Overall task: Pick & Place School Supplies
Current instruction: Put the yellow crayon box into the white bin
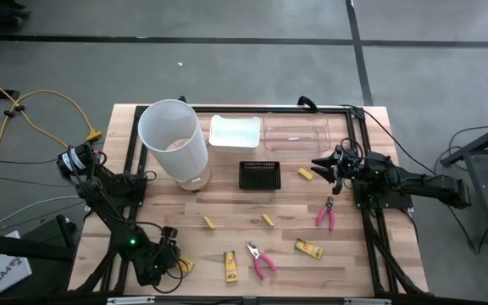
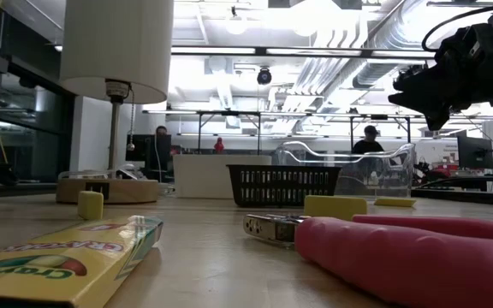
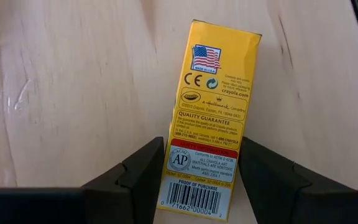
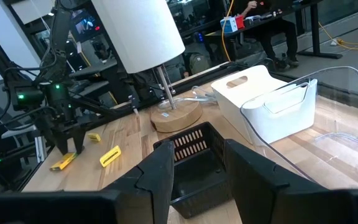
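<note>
Left gripper (image 1: 176, 265) low at the near left corner of the light wooden table (image 1: 227, 203), fingers spread to either side of a flat yellow crayon packet with dark print (image 3: 210, 118), one dark finger (image 3: 138, 180) touching each long edge; firmly clamped or only touching, cannot tell. Packet flat on the wood, barcode end between the fingers.

Right gripper (image 1: 324, 167) held above the table near the far right, fingers parted and holding nothing, just beside the small black slotted tray (image 1: 258, 174), which shows below its fingers in the right wrist view.

Elsewhere on the table: second yellow crayon packet (image 1: 230, 265) near the front edge, third yellow packet (image 1: 308, 248) to its right, one pink-handled metal plier tool (image 1: 260, 259) between them, another pink-handled plier tool (image 1: 326, 213) nearer the right arm. Small plain yellow blocks at (image 1: 209, 223), (image 1: 268, 220) and (image 1: 305, 174), well apart.

Table lamp with a white cylindrical shade (image 1: 173, 140) at far left, white rectangular container (image 1: 234, 132) and clear plastic container (image 1: 295, 134) beside it along the far edge.
</note>
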Controlling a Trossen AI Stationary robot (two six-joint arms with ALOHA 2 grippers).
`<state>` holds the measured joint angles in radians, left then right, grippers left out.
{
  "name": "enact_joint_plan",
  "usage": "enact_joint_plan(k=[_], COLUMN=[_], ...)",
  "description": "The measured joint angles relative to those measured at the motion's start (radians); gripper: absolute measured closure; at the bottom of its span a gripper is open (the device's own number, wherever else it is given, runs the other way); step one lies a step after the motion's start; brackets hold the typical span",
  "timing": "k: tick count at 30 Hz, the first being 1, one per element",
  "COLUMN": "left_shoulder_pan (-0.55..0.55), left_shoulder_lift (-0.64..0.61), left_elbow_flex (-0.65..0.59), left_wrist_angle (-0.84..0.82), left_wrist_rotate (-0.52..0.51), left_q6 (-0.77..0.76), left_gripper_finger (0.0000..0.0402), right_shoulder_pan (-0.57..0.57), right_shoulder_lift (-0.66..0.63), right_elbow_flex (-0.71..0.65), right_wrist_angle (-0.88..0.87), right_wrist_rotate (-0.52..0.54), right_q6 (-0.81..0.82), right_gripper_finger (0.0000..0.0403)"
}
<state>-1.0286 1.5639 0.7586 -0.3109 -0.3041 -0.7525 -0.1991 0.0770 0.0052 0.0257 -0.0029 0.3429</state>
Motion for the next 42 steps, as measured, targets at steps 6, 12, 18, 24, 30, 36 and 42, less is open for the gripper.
enact_joint_plan(k=[6, 12, 18, 24, 30, 36, 42], left_shoulder_pan=[0.001, 0.002, 0.015, 0.054, 0.1, 0.165, 0.237], left_shoulder_lift=[-0.001, -0.002, -0.002, -0.002, -0.021, -0.083, -0.151], left_elbow_flex=[0.0, 0.0, 0.001, 0.019, 0.052, 0.055, 0.055], left_wrist_angle=[0.022, 0.037, 0.079, 0.103, 0.102, 0.096, 0.093], left_wrist_rotate=[-0.016, -0.043, -0.073, -0.067, -0.053, -0.052, -0.015], left_q6=[0.005, 0.006, 0.035, 0.101, 0.186, 0.226, 0.27], left_gripper_finger=[0.0212, 0.0212, 0.0212, 0.0212, 0.0212, 0.0212, 0.0212], right_shoulder_pan=[0.0, 0.0, 0.0, 0.0, 0.0, 0.0, 0.0], right_shoulder_lift=[0.0, 0.0, 0.0, 0.0, 0.0, 0.0, 0.0], right_elbow_flex=[0.0, 0.0, 0.0, 0.0, 0.0, 0.0, 0.0], right_wrist_angle=[0.0, 0.0, 0.0, 0.0, 0.0, 0.0, 0.0], right_wrist_rotate=[0.0, 0.0, 0.0, 0.0, 0.0, 0.0, 0.0], right_q6=[0.0, 0.0, 0.0, 0.0, 0.0, 0.0, 0.0], right_gripper_finger=[0.027, 0.027, 0.027, 0.027, 0.027, 0.027, 0.027])
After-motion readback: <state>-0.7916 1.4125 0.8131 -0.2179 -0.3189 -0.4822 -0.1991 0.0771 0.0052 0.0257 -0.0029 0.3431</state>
